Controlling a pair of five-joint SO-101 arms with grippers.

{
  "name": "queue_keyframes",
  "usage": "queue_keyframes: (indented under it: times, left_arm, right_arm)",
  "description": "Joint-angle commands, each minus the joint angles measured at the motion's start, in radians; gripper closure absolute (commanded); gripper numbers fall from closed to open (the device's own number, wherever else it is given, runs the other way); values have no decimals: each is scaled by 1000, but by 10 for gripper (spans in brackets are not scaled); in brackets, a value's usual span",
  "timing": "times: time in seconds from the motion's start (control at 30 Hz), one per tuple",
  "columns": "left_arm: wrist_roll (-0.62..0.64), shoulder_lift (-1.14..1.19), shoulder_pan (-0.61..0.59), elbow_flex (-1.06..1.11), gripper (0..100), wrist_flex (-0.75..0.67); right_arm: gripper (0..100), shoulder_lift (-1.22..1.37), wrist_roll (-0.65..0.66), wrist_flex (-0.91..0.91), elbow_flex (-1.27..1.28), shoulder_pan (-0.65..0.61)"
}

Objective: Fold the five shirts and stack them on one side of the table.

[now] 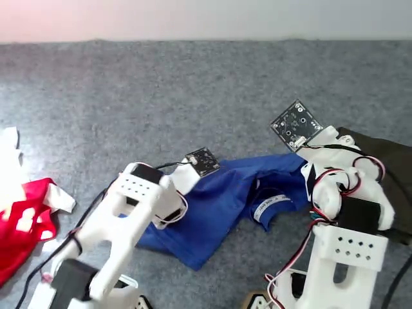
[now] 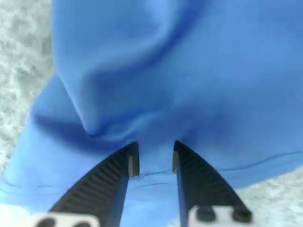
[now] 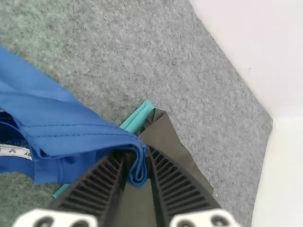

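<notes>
Right wrist view: claw around blue shirt

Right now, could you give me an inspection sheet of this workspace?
Surface: grey table top.
Job's things: blue shirt mid-table, crumpled; red shirt and white shirt at one edge; dark shirt over teal cloth at the other.
Clutter: nothing seen.
End effectors: left end effector open over blue shirt; right end effector shut on its hem.
Cables: wires on right arm.
Surroundings: pale wall.

High view over table, both wrist views close, sharing blue shirt
</notes>
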Motion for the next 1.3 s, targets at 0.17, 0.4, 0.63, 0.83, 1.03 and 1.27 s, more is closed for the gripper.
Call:
queue_keyframes:
  times: [0.17, 0.4, 0.63, 0.83, 1.03, 1.27]
  left_arm:
    - [-21, 230, -115, -277, 878, 68]
    - [-25, 249, -167, -423, 878, 132]
    - [-20, 172, -97, -476, 878, 307]
    - [0, 20, 77, -469, 877, 503]
    - [120, -26, 252, -303, 864, 486]
    - [233, -26, 350, -145, 784, 316]
  right_arm:
    - [989, -2, -6, 8, -37, 8]
    - [989, -2, -6, 8, -37, 8]
    - [989, -2, -6, 8, -37, 8]
    - [989, -2, -6, 7, -12, 8]
    - [989, -2, -6, -2, 9, 4]
    - [989, -2, -6, -2, 9, 7]
